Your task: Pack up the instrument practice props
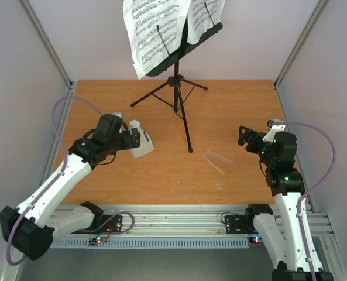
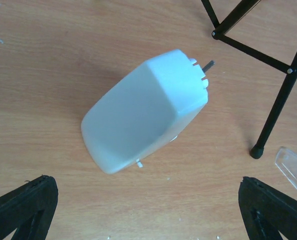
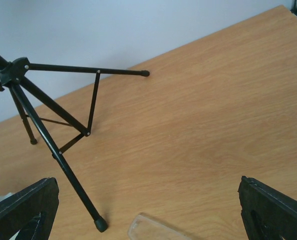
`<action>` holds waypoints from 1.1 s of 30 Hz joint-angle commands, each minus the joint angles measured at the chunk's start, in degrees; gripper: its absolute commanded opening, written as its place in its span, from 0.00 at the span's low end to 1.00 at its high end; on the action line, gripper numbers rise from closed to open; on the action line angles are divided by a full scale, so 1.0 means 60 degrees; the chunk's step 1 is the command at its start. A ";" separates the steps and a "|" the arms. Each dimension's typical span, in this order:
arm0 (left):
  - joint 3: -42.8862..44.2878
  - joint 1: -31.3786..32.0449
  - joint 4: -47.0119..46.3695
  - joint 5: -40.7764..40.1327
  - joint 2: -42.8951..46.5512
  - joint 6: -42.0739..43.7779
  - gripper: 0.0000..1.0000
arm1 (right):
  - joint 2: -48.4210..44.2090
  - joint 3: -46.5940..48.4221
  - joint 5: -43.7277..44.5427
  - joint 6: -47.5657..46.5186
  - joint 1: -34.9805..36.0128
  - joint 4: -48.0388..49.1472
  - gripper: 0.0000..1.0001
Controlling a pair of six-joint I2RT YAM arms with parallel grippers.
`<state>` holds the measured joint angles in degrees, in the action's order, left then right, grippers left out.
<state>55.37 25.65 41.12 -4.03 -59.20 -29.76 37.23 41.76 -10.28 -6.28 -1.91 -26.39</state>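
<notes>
Wooden table point(image 1: 232, 105), left pincer point(image 2: 148, 207) wide above grey metronome point(image 2: 138, 115), right pincer point(image 3: 148, 210) wide near clear cover point(image 1: 218, 160)

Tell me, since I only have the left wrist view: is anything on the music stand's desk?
Observer: Yes, white sheet-music pages rest on the desk of the music stand.
Operator: Where is the right gripper?
Observer: The right gripper hangs open and empty over the right side of the table.
Operator: And the clear piece at my frame's edge?
Observer: The clear cover lies on the table between the stand's near foot and the right gripper, touching neither.
</notes>
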 commanded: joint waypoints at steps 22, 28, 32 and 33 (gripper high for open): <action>0.2318 0.0890 -0.0717 -0.2662 -0.3311 0.0051 0.72 | 0.0334 -0.0078 -0.0365 -0.0081 0.0011 0.0223 0.98; 0.2319 0.0925 -0.0732 -0.2682 -0.3557 0.0107 0.63 | 0.0344 -0.0088 -0.0402 -0.0081 0.0004 0.0233 0.98; 0.2370 0.0932 -0.0747 -0.2682 -0.3735 0.0216 0.52 | 0.0376 -0.0088 -0.0446 -0.0081 0.0003 0.0264 0.99; 0.2361 0.0939 -0.0753 -0.2682 -0.3752 0.0240 0.51 | 0.0398 -0.0097 -0.0453 -0.0082 0.0010 0.0275 0.98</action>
<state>67.81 30.89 37.54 -19.03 -80.77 -28.84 39.44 41.71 -11.92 -6.42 -1.91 -26.04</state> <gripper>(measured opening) 0.532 0.986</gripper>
